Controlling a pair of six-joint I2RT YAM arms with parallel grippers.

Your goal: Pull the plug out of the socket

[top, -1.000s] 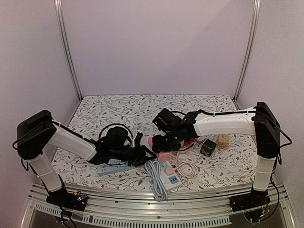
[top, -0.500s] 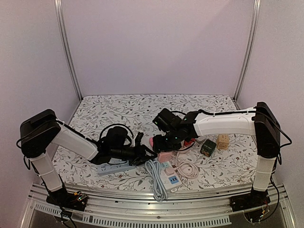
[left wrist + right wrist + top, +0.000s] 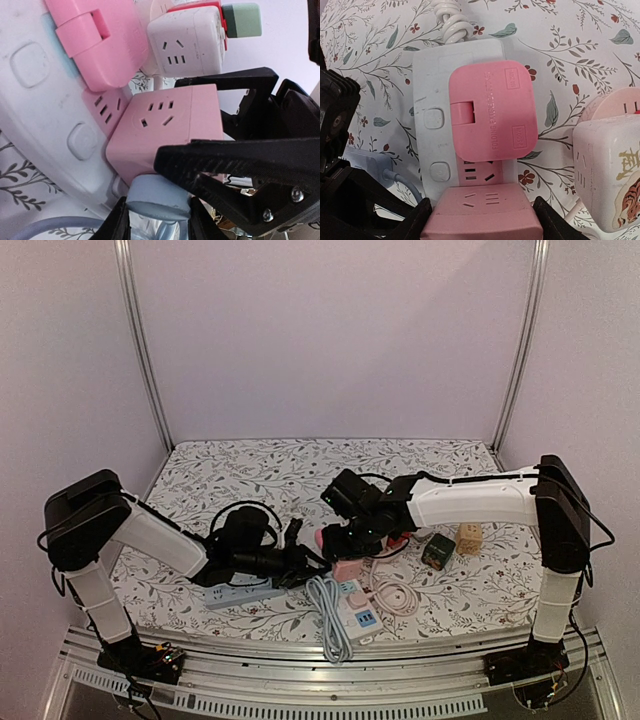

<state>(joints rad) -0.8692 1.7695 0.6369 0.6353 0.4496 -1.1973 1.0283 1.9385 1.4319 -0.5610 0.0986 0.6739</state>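
Worryingly, blue-grey plug (image 3: 159,200) clamped by left gripper (image 3: 157,227), pink cube socket (image 3: 165,130) by right gripper (image 3: 481,225): white power strip (image 3: 432,90) could be dragged along if pulled askew.

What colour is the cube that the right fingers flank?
Pink cube, clearest in the right wrist view.

Pale lilac walls (image 3: 330,340) surround a floral-patterned table (image 3: 250,465).

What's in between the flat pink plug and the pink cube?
Right wrist view: just empty socket holes on the white plastic power strip sit between the flat pink plug and the pink cube-shaped adapter.
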